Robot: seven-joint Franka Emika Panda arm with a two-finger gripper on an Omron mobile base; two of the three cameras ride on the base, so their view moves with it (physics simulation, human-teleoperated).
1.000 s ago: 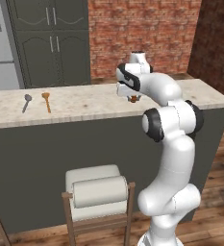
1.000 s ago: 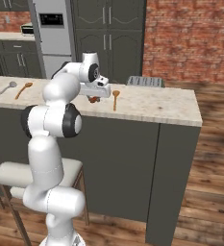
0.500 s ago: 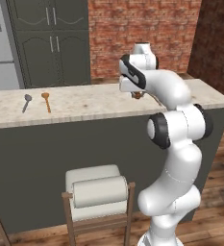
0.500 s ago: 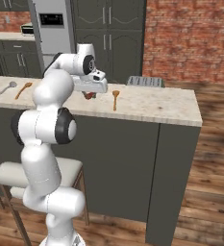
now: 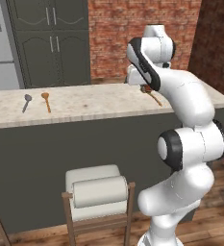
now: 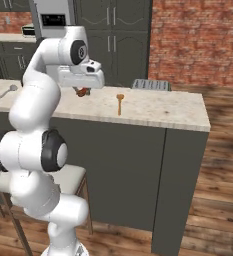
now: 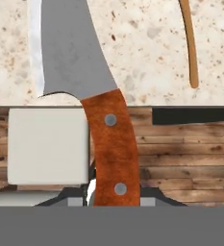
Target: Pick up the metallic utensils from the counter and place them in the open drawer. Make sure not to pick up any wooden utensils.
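My gripper [image 7: 114, 199] is shut on a cleaver-like knife [image 7: 70, 48] with a grey metal blade and a riveted red-brown handle. It hangs just above the counter [image 5: 94, 108], under my hand [image 5: 144, 88] [image 6: 82, 91]. A wooden spoon [image 5: 155, 99] [image 6: 120, 103] [image 7: 190, 48] lies just beside it. At the counter's far left lie a silver metal spoon [image 5: 26, 102] [image 6: 8, 91] and another wooden spoon [image 5: 46, 102]. The open drawer shows at the counter's back edge.
A padded stool [image 5: 99, 192] [image 6: 68, 176] stands on the near side of the counter, below its edge. A grey rack-like tray [image 6: 151, 85] sits in the open drawer at the counter's back. Dark cabinets [image 5: 51, 43] and a brick wall [image 6: 198, 40] stand behind.
The arm has drawn up taller, its upper link lifting, and the hand has shifted a little over the counter with the knife still in its grip. The spoons have not moved.
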